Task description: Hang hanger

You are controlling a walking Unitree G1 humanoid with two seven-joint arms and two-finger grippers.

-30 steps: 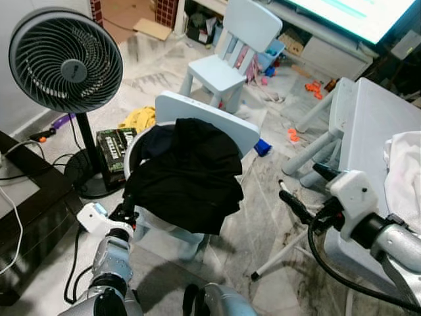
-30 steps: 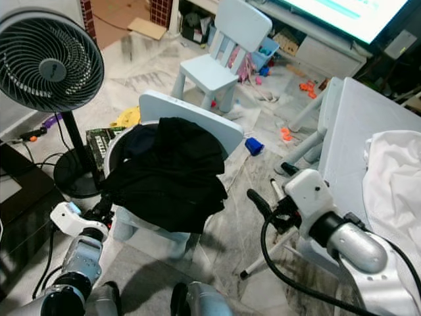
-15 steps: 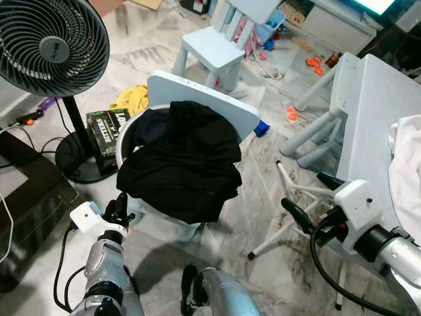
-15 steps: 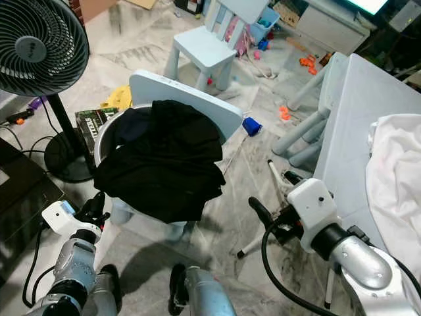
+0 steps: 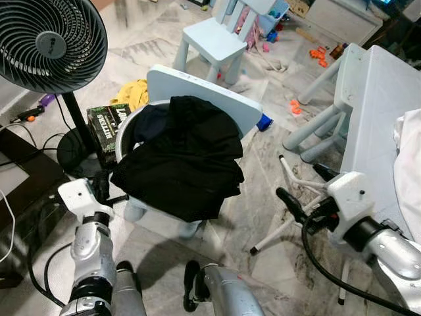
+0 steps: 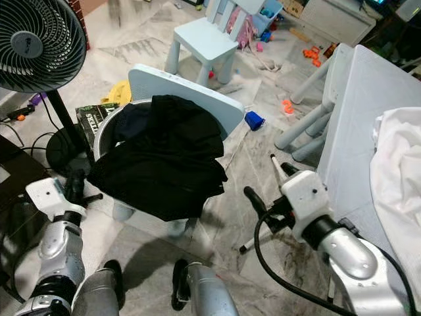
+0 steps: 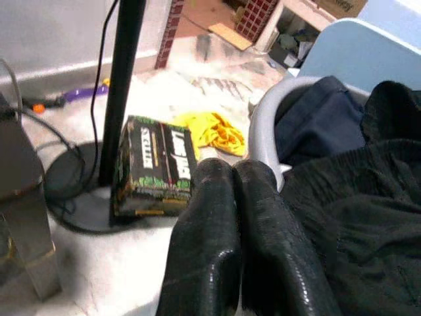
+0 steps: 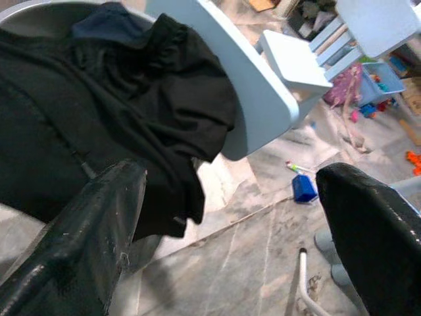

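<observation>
Looking down, the robot had a black garment (image 5: 181,158) heaped over a grey basket (image 5: 131,128) at about 11 o'clock on a pale blue child's chair, against its backrest, so I'd guess laundry dumped there for hanging. No hanger that I could actually pick out; the white rods (image 5: 293,204) on the floor at 3 o'clock, by the pale tabletop (image 5: 378,112), were probably a drying rack's legs. Right claw (image 8: 230,217) was spread wide, holding nothing, aimed at the garment's edge. Left claw (image 7: 237,224) had its fingers pressed together, empty, hovering near the basket rim beside the fan (image 5: 49,43) stand.
</observation>
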